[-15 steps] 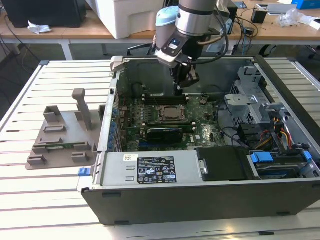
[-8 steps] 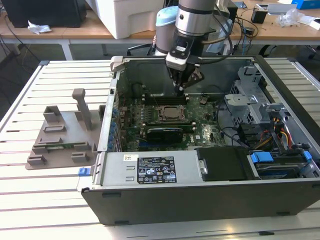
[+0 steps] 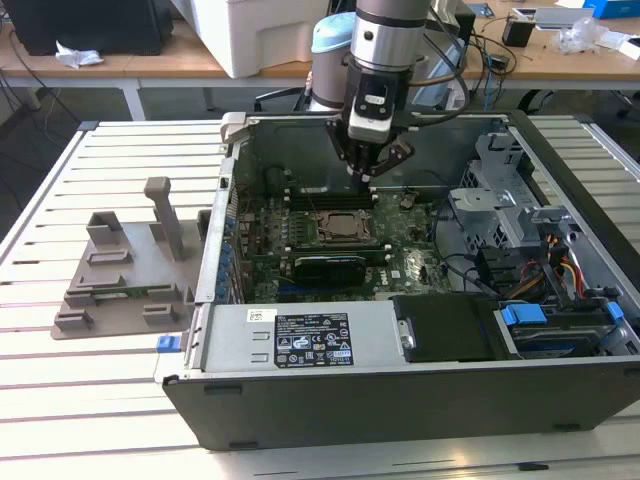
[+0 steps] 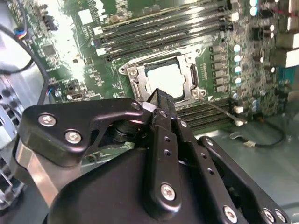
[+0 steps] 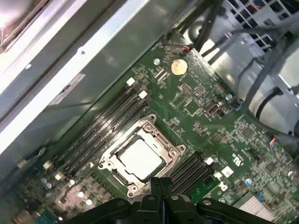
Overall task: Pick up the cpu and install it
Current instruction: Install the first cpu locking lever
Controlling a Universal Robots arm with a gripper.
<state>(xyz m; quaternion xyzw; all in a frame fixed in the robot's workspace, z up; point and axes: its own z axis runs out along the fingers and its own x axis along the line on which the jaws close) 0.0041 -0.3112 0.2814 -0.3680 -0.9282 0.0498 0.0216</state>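
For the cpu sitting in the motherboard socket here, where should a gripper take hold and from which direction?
Probably by two opposite thin edges, from straight above: the cpu lies flat in the socket, its frame close around it, so only the top is exposed. The gripper hangs above it, fingers shut.

one cpu (image 5: 140, 158), one open computer case (image 3: 400, 410), one grey holder (image 3: 120, 275), one tool (image 3: 368, 177)
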